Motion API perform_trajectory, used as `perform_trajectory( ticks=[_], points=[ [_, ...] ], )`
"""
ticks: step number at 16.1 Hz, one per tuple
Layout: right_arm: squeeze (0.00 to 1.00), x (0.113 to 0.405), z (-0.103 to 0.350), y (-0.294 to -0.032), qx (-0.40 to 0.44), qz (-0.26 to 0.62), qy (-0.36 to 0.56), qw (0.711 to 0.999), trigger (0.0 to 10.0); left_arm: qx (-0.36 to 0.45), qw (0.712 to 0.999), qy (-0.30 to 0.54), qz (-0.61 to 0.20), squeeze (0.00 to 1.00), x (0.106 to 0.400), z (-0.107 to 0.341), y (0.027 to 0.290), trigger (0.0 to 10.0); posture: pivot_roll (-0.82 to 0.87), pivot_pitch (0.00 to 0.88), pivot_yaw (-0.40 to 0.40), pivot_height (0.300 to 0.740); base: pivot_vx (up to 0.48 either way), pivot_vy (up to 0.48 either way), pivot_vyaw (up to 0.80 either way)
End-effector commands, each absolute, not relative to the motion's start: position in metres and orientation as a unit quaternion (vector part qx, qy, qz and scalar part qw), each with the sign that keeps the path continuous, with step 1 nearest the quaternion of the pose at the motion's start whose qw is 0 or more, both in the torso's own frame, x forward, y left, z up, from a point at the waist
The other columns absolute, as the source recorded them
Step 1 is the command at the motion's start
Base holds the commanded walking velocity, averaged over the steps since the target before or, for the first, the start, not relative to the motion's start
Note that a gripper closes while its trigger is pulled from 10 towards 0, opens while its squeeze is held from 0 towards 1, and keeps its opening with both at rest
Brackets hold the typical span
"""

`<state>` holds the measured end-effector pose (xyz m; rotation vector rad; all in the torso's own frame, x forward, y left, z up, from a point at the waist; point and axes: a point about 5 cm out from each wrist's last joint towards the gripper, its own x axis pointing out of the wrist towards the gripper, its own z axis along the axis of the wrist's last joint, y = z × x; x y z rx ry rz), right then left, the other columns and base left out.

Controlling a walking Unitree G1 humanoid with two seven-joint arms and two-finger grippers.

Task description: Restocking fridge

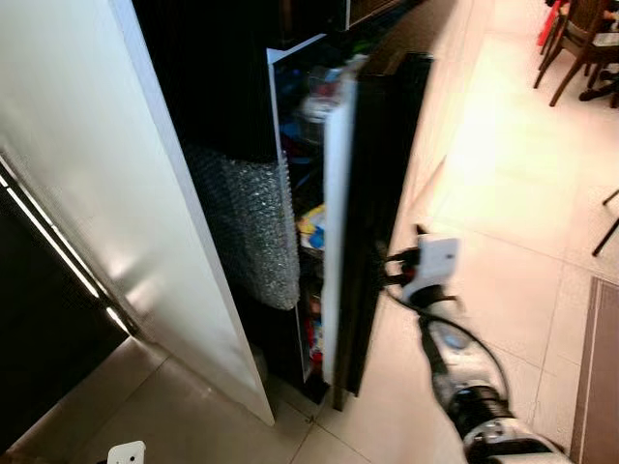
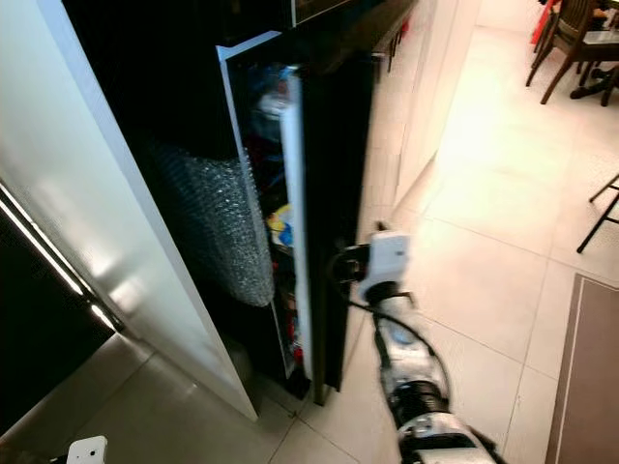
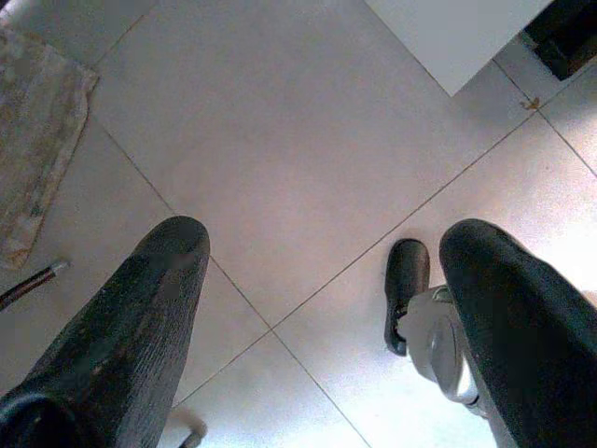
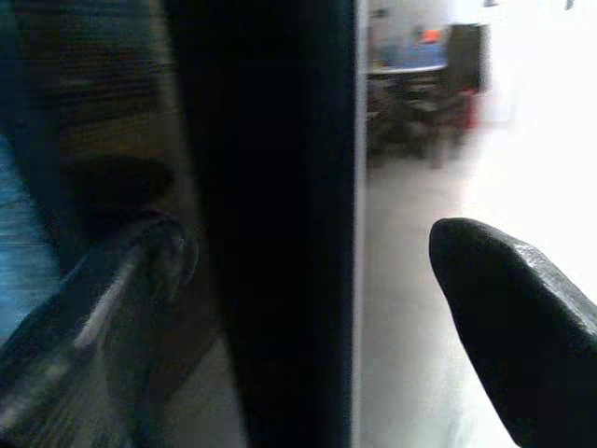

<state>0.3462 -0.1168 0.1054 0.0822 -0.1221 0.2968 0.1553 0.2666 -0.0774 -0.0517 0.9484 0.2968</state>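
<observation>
We are standing beside the big black fridge point(image 1: 242, 87), and its door point(image 1: 372, 222) is hanging partly open with colourful food point(image 1: 311, 227) showing on the shelves inside. Our right tool point(image 4: 308, 280) is opened wide around the door's edge, so we think we are only moving the door and the restocking is not finished. A white panel point(image 1: 116, 213) is standing close on the fridge's other side, chairs point(image 1: 580, 43) are sitting far off, and our left tool point(image 3: 326, 317) is hanging wide open over the floor point(image 3: 280, 140), holding nothing.
</observation>
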Motion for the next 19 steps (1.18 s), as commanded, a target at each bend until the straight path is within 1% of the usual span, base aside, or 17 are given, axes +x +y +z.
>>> perform_trajectory(
  ticks=[1,2,5,6,14,19],
  points=[
    [0.0,0.349,0.117,-0.096,0.034,0.196,-0.077,0.977,10.0,-0.016,0.874,0.465,0.142,0.0,0.151,-0.078,0.27,10.0,-0.01,0.0,0.035,0.74,0.0,0.0,0.0],
    [0.0,0.345,0.116,-0.081,0.041,0.228,-0.075,0.97,10.0,-0.016,0.874,0.465,0.142,0.0,0.151,-0.078,0.27,10.0,-0.01,0.0,0.035,0.74,0.0,0.0,0.0],
    [0.0,0.337,0.114,-0.06,0.05,0.283,-0.069,0.955,10.0,-0.016,0.874,0.465,0.142,0.0,0.151,-0.078,0.27,10.0,-0.01,0.0,0.036,0.74,0.0,0.0,0.0],
    [0.0,0.332,0.112,-0.053,0.05,0.313,-0.068,0.946,10.0,-0.016,0.874,0.465,0.142,0.0,0.151,-0.078,0.27,10.0,-0.01,0.0,0.033,0.74,0.0,0.0,0.0],
    [0.0,0.332,0.112,-0.051,0.052,0.333,-0.055,0.94,10.0,-0.014,0.874,0.465,0.14,0.0,0.152,-0.078,0.269,10.0,-0.01,0.0,0.034,0.74,0.0,0.0,0.0],
    [0.0,0.333,0.112,-0.036,0.056,0.37,-0.037,0.927,10.0,-0.013,0.874,0.464,0.14,0.0,0.152,-0.078,0.269,10.0,-0.01,0.0,0.033,0.74,0.0,0.0,0.0]
  ],
)
